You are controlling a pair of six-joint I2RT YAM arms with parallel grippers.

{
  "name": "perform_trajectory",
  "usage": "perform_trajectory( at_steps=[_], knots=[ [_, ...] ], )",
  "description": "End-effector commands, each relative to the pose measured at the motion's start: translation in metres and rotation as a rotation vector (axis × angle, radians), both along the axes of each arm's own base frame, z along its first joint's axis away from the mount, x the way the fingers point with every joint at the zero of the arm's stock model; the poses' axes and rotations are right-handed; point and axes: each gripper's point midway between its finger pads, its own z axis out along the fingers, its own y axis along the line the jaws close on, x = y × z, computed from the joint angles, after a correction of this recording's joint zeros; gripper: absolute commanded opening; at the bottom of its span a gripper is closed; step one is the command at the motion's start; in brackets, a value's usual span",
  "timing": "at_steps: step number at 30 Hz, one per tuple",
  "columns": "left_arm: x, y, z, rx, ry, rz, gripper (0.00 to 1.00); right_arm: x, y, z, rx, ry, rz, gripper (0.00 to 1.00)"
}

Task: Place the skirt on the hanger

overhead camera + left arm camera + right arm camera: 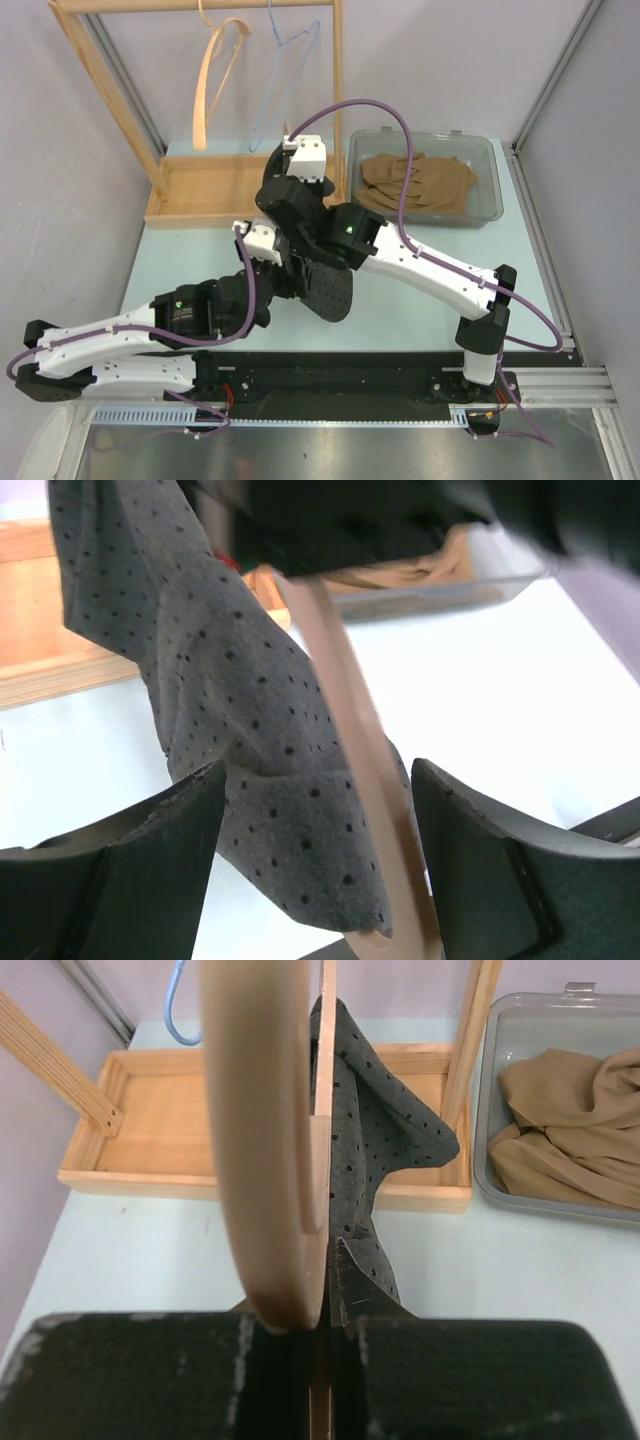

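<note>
A grey skirt with black dots (385,1130) hangs over a pale wooden hanger (262,1140). My right gripper (322,1310) is shut on the hanger's thin lower edge and holds it upright above the table, the skirt draped on its right side. In the left wrist view the skirt (220,680) and the hanger's arm (350,730) hang between the wide-apart fingers of my open left gripper (315,870); neither finger touches them. In the top view both grippers meet at the table's middle, the right (290,212) above the left (262,245), with the dark skirt (335,290) hanging below.
A wooden rack with a tray base (200,190) stands at the back left, carrying another wooden hanger (215,80) and a blue wire hanger (290,70). A clear bin (490,160) with tan cloth (420,180) sits at the back right.
</note>
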Motion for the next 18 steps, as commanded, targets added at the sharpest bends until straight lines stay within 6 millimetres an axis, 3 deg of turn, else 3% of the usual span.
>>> perform_trajectory(
  at_steps=[1, 3, 6, 7, 12, 18],
  knots=[
    [0.002, -0.002, -0.001, 0.014, -0.040, 0.043, 0.78, 0.002, 0.008, 0.019, 0.125, -0.024, -0.036, 0.00],
    [0.004, 0.003, -0.002, 0.016, -0.044, 0.073, 0.73, 0.003, 0.009, 0.017, 0.131, -0.015, -0.034, 0.00],
    [0.004, 0.012, -0.002, 0.014, -0.039, 0.107, 0.54, 0.003, 0.009, 0.014, 0.137, 0.001, -0.027, 0.00],
    [0.004, 0.014, -0.003, 0.017, -0.036, 0.110, 0.41, 0.005, 0.007, 0.014, 0.143, 0.004, -0.031, 0.00],
    [0.001, 0.022, -0.005, 0.012, -0.026, 0.110, 0.03, 0.005, 0.008, 0.013, 0.162, 0.025, -0.014, 0.00],
    [0.000, 0.031, -0.005, 0.041, -0.024, 0.114, 0.00, 0.006, 0.011, 0.016, 0.194, 0.037, 0.006, 0.00]
  ],
)
